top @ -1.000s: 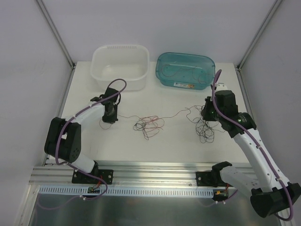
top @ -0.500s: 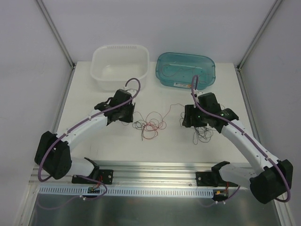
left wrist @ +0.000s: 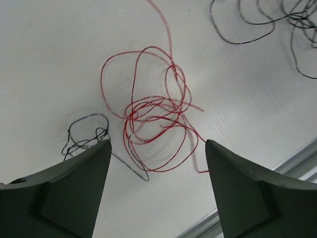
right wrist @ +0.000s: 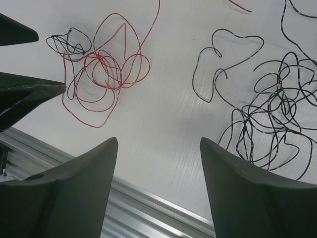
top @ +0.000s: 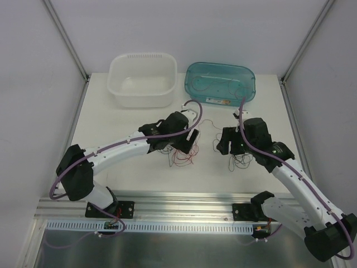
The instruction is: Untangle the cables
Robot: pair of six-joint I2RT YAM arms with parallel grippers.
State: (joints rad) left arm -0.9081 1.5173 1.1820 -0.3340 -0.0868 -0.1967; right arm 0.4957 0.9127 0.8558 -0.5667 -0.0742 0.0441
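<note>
Black cables [right wrist: 285,106] run off the view's right edge.

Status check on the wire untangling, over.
Left pincer open, above the red wires. Right pincer open, beside the black wires. Small black curl lies against the red bunch.

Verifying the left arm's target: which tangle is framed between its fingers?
The red tangle, centred in the open left gripper. The small black tangle sits by one finger; the big black tangle lies apart.

Thin red cables [left wrist: 132,115] lie flat in a loose knot, apart from the larger bunch of black cables [right wrist: 283,106], also tangled.
</note>
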